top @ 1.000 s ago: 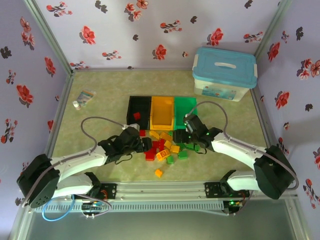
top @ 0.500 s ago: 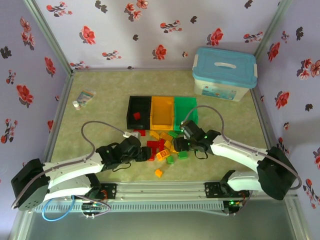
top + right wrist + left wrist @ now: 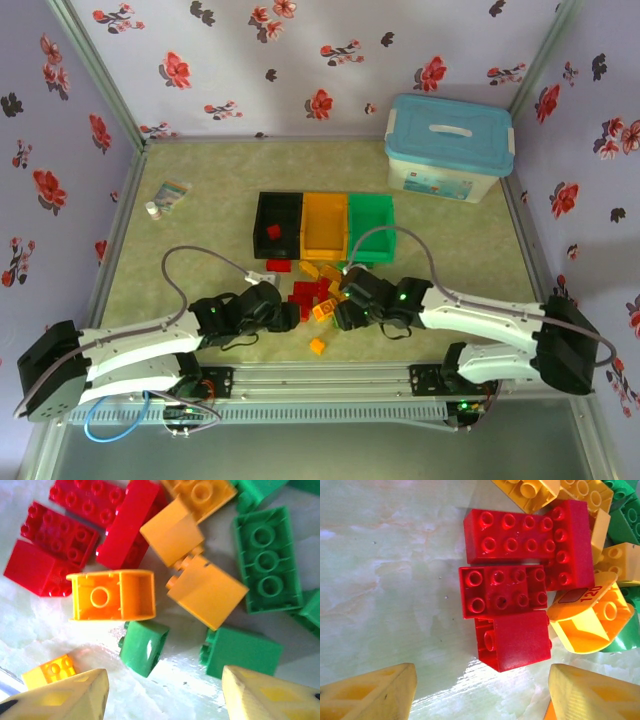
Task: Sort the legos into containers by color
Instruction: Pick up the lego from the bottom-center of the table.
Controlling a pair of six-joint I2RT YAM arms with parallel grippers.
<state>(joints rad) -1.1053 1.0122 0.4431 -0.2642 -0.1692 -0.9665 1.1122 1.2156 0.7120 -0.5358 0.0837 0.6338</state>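
The legos [image 3: 318, 292] lie in a mixed red, yellow-orange and green heap in front of the black bin [image 3: 277, 205], the orange-yellow bin [image 3: 324, 205] and the green bin [image 3: 371, 204]. One red brick [image 3: 273, 232] lies in the black bin. My left gripper [image 3: 290, 313] is open at the heap's left edge; a red brick on its side [image 3: 515, 640] sits just ahead of its fingers [image 3: 375, 692]. My right gripper [image 3: 345, 313] is open over the heap's near right side, with a small green brick [image 3: 144, 646] just ahead between its fingertips [image 3: 270, 695].
A white tub with a light-blue lid [image 3: 449, 146] stands at the back right. A small tube and packet [image 3: 166, 196] lie at the left. One loose yellow brick [image 3: 317, 346] sits near the front edge. Flowered walls enclose the table.
My right gripper has swung left and nearer, from in front of the green bin to the heap's near side. My left gripper has drawn back slightly toward the near edge.
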